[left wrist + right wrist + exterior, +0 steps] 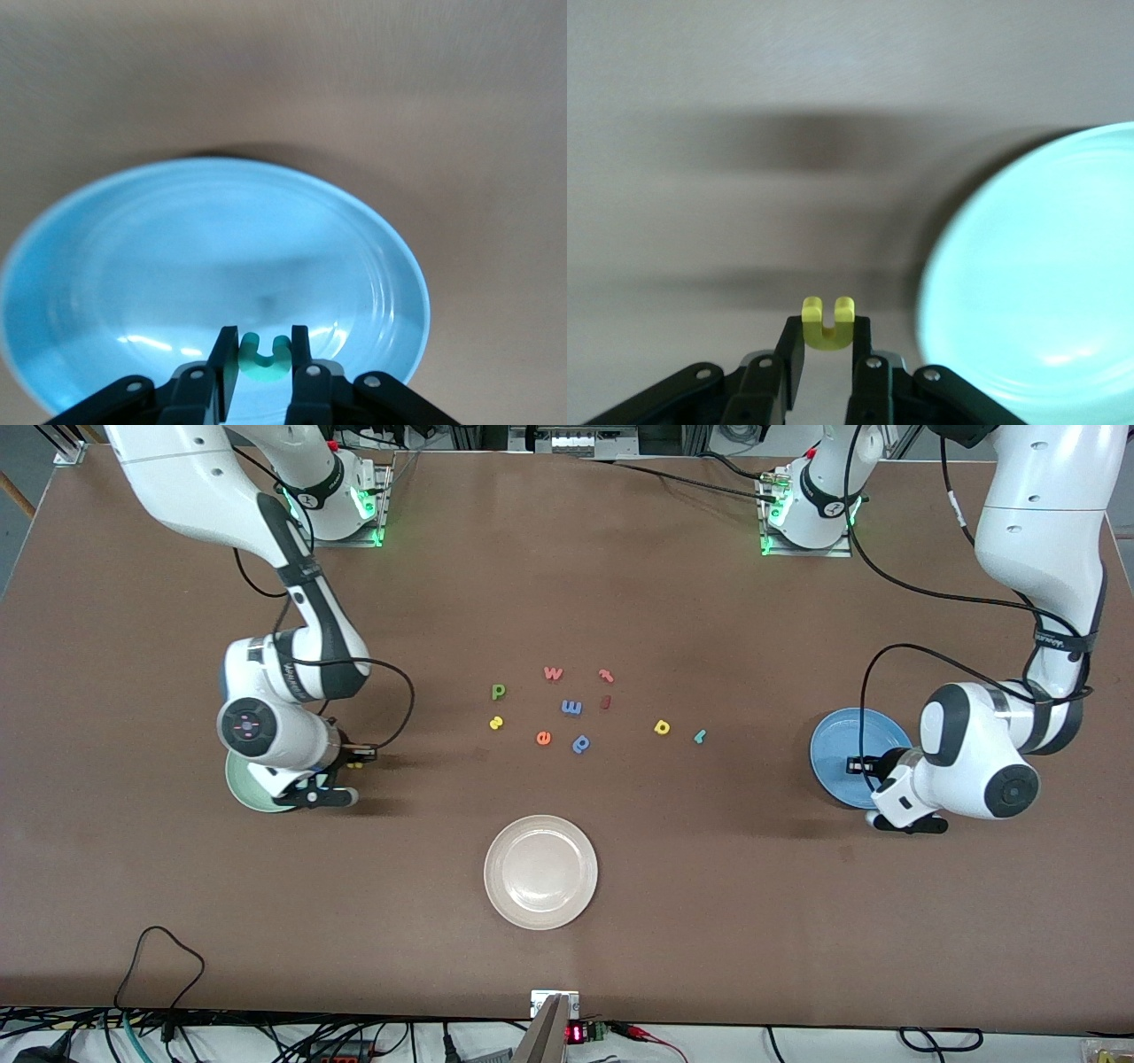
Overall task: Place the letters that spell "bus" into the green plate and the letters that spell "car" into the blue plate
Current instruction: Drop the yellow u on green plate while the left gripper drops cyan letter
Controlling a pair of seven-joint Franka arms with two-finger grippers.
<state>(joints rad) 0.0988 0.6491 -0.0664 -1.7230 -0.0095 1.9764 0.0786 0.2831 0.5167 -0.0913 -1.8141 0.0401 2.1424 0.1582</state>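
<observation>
My right gripper [358, 759] [827, 329] is shut on the yellow "u" [827, 322], over bare table just beside the green plate [243, 785] [1036, 283]. My left gripper [856, 764] [264, 343] is low over the blue plate [849, 733] [221, 239], and the teal "c" [264, 361] sits between its fingers, touching both. On the table's middle lie the dark green "b"/"p" [498, 690], the yellow "s" [496, 723], the yellow "a" [662, 727] and the teal "r" [700, 735].
Other letters lie in the same cluster: a pink "w" [553, 673], a red "r" [606, 676], a blue "m" [571, 708], an orange "e" [543, 737], a blue "p" [581, 743]. A cream-white plate [540, 872] sits nearer the front camera than the letters.
</observation>
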